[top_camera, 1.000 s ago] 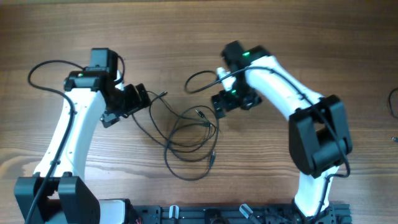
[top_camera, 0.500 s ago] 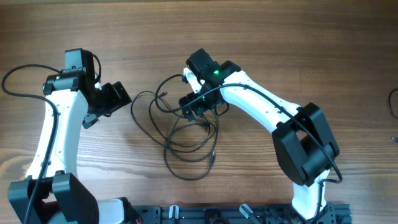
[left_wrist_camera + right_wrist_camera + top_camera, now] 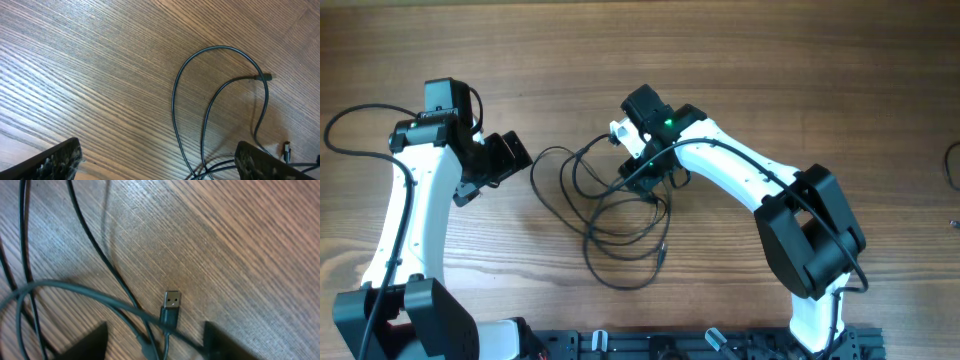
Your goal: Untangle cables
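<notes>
The cables point(image 3: 610, 215) are thin dark wires lying in tangled loops on the wooden table between my arms. My left gripper point(image 3: 510, 158) is open and empty, just left of the loops; its view shows a loop point(image 3: 220, 90) with a small plug end point(image 3: 266, 77) ahead of the open fingers. My right gripper point(image 3: 645, 178) is open and sits low over the top of the tangle. In its view a USB plug point(image 3: 171, 307) lies between the fingertips point(image 3: 155, 342), with a blurred cable strand point(image 3: 75, 291) crossing in front.
The arm's own thicker black cable point(image 3: 355, 125) loops at the far left. Another dark cable end point(image 3: 952, 165) shows at the right edge. A black rail point(image 3: 700, 345) runs along the front edge.
Over the last second the right gripper has moved left onto the tangle and the left arm has pulled back left. In the last half second the right gripper has shifted only slightly.
</notes>
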